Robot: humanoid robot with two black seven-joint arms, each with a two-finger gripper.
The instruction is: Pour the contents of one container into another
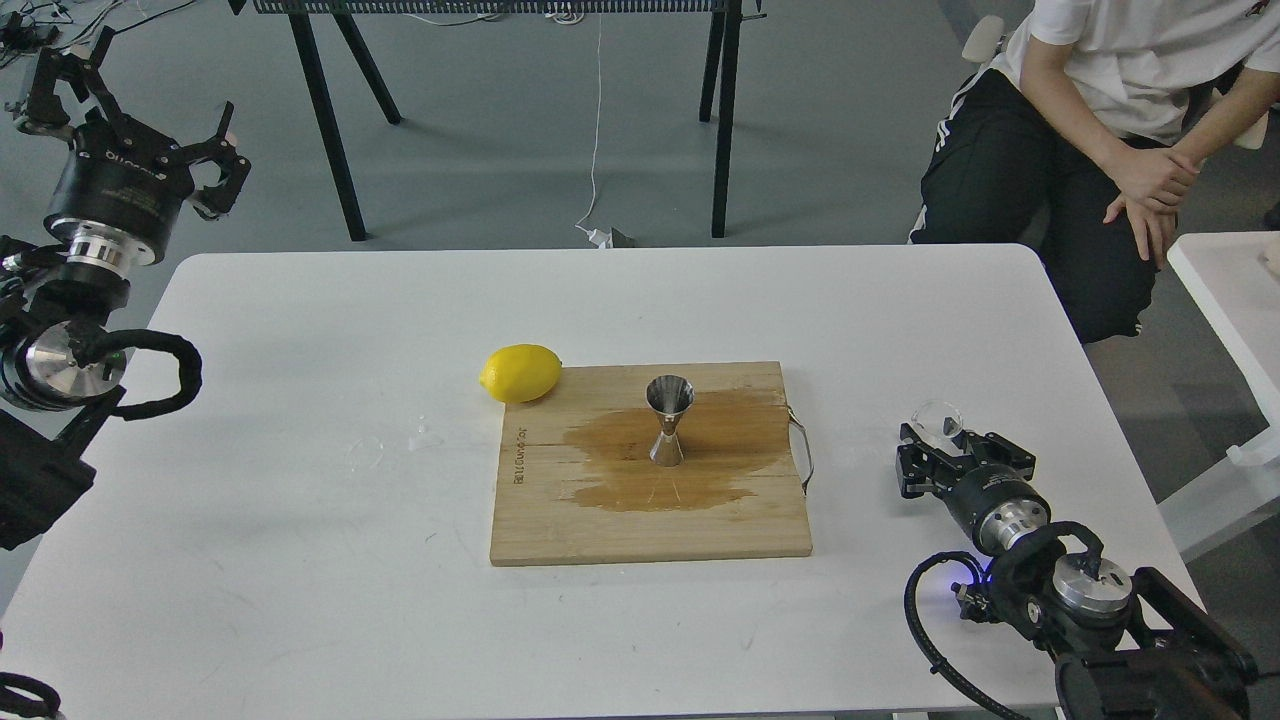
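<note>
The clear glass cup point(937, 418) is at the table's right side, at the tip of my right gripper point(948, 440), whose fingers close on it low over the table. The steel jigger point(668, 420) stands upright in the middle of a wooden board point(560, 530), on a wet brown stain, well left of the cup. My left gripper point(135, 105) hangs open and empty beyond the table's far left corner.
A yellow lemon point(520, 372) lies at the board's far left corner. The board has a metal handle point(803, 450) on its right edge. A seated person point(1090, 130) is past the far right corner. Another white table point(1235, 300) stands at right.
</note>
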